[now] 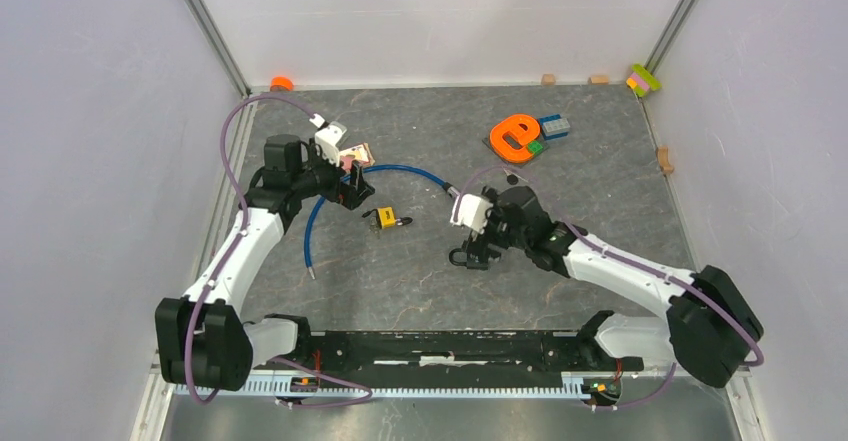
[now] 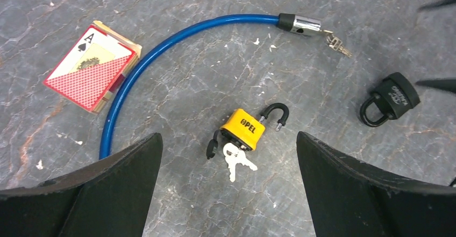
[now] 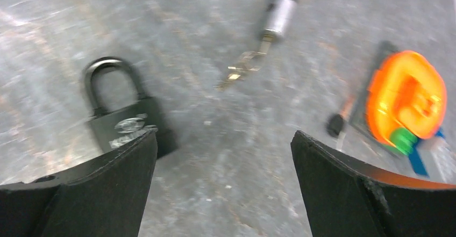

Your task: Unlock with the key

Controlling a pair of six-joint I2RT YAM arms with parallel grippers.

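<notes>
The left gripper (image 2: 228, 138) hangs spread wide and empty over the yellow padlock (image 2: 244, 129), which lies left of the worktop's middle with its shackle swung out and keys (image 2: 237, 162) at its base. The right gripper (image 3: 223, 135), also spread and empty, hovers by the black padlock (image 3: 132, 127), whose shackle is closed. I'd worry a descending finger shoves the little lock across the smooth-looking grey worktop (image 1: 400, 281), or snags the blue cable (image 2: 161, 46) nearby. Pale walls fence three edges, and toy blocks (image 1: 520, 136) sit toward the far right corner

The padlock (image 2: 243, 129) (keys (image 2: 236, 159) in it) lies inside the cable (image 2: 242, 17) curve, cards (image 2: 88, 73) outside.
</notes>
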